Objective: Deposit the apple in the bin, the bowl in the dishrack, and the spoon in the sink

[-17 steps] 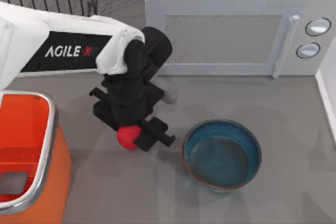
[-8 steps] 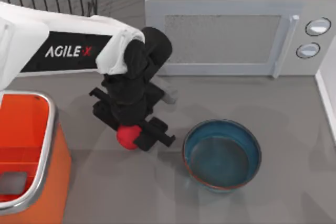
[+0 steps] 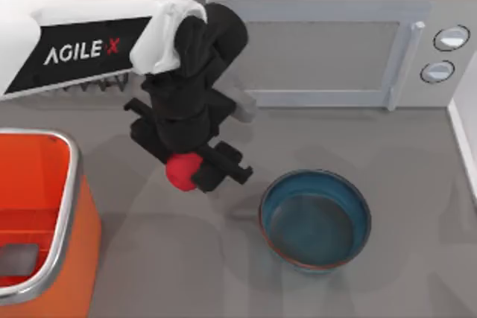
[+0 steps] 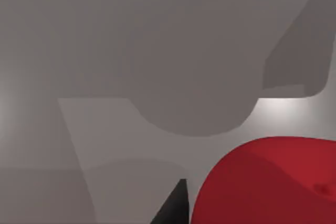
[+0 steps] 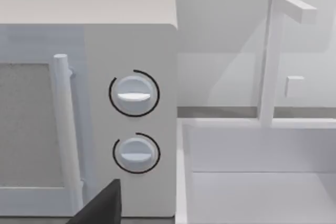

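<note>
Left of the teal bowl (image 3: pixel 315 219), my left gripper (image 3: pixel 188 175) has fingers pinching the apple (image 3: pixel 182 171); orange bin (image 3: pixel 46 284) lies farther left, nearer.

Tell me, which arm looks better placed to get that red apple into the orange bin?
Left. The left gripper is shut on the apple, with the bin nearby at the table's left. The right arm is off by the microwave and sink.

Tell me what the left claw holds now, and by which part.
The left claw grips the small red round apple by its sides.
</note>
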